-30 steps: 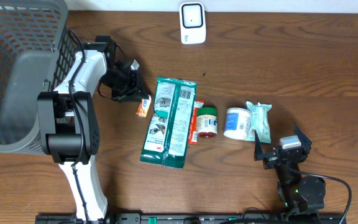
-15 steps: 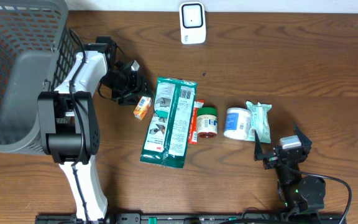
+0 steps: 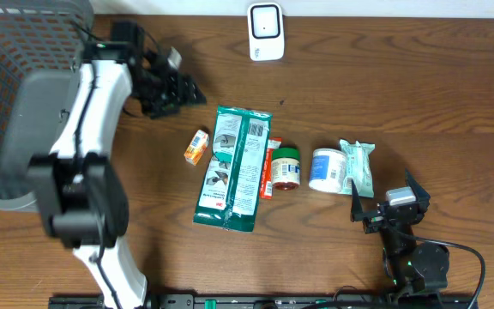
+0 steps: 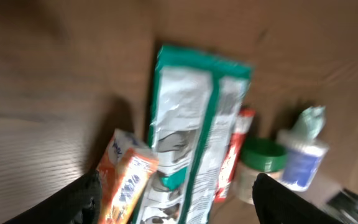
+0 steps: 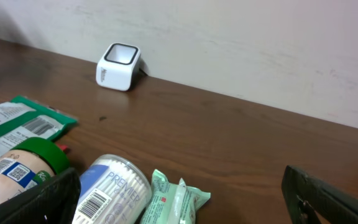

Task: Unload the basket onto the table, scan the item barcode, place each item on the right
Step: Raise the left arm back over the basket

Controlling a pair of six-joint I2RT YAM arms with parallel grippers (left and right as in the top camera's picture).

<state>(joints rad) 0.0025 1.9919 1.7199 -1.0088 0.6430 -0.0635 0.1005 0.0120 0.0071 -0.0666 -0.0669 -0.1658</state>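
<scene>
On table point(image 3: 418, 86): 1 scanner point(image 3: 266, 31); 1 orange box point(image 3: 197, 147); 1 green pouch point(image 3: 234, 167); 1 red tube point(image 3: 268, 178); 1 jar point(image 3: 286, 168); 1 tub point(image 3: 325, 169); 1 wipes pack point(image 3: 360, 167); my L gripper point(image 3: 189, 93) & R gripper point(image 3: 382, 199) both spread wide, pinching nothing.

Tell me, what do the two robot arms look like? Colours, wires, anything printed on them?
The left arm has white shells between black joints, with black cables looping near the black left pincer. The right arm is all black, with a grey block behind the black right pincer, a thin black cable and a small green light. No markings are readable.
</scene>
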